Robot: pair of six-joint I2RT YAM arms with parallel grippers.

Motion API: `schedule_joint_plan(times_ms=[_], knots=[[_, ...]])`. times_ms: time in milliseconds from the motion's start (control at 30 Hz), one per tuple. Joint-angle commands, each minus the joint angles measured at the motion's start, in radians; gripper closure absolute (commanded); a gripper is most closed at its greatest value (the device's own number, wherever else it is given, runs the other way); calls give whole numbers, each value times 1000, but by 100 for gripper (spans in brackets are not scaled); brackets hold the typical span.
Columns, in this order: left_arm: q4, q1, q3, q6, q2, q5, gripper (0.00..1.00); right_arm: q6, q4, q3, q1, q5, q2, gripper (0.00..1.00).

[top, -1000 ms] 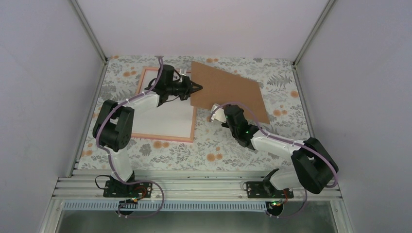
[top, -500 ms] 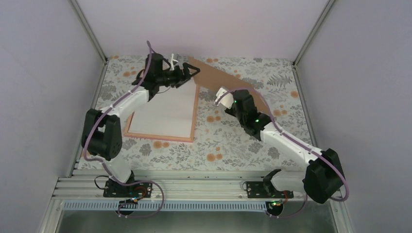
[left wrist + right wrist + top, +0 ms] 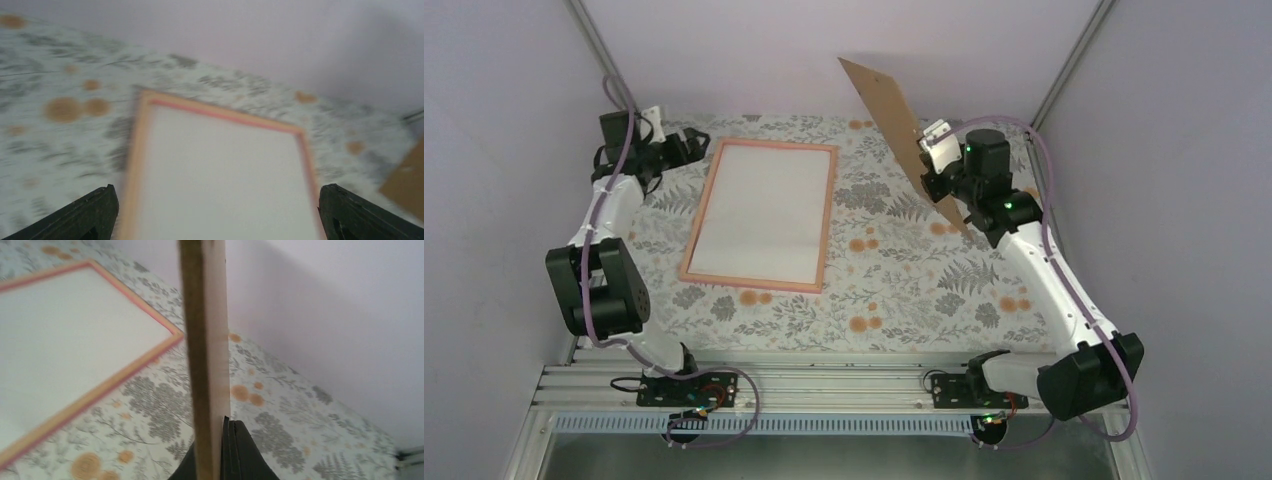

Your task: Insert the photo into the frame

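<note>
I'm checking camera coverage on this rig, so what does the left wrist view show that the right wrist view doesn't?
Only the left wrist view shows the left gripper, fingers spread wide with nothing between them. Only the right wrist view shows the right gripper clamping the brown backing board, seen edge-on. Both show the pink frame with its white middle lying flat on the floral tablecloth; the left wrist view catches just a corner of the board.

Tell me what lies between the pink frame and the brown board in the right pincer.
Nothing but bare floral tablecloth separates the frame from the board; the top external view shows it.
</note>
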Motion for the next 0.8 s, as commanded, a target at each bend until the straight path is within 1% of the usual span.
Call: schedule_joint_plan(times_ms=[0, 67, 100, 167, 233, 333, 400, 500, 567, 667, 767], knots=[[-97, 98, -27, 330, 49, -39, 0, 177, -67, 96, -47, -249, 22, 96], [-108, 139, -28, 398, 69, -60, 0, 215, -81, 128, -71, -300, 33, 96], [-114, 162, -27, 426, 86, -44, 0, 233, -87, 142, -82, -327, 38, 96], [-180, 203, 13, 483, 144, -23, 0, 269, -96, 162, -109, -390, 48, 96], [-241, 248, 50, 538, 207, 65, 0, 316, -98, 176, -133, -452, 58, 96], [-305, 293, 93, 601, 292, 152, 0, 381, -96, 182, -176, -540, 80, 96], [-346, 303, 120, 645, 337, 180, 1, 428, -91, 186, -216, -610, 94, 96], [-360, 301, 117, 693, 373, 191, 1, 494, -71, 187, -258, -696, 106, 96], [-374, 301, 114, 727, 400, 210, 1, 526, -60, 186, -279, -738, 110, 96], [-430, 301, 130, 790, 450, 271, 5, 573, -30, 173, -303, -796, 111, 96], [-440, 295, 125, 809, 475, 299, 5, 627, 5, 151, -324, -880, 115, 96]])
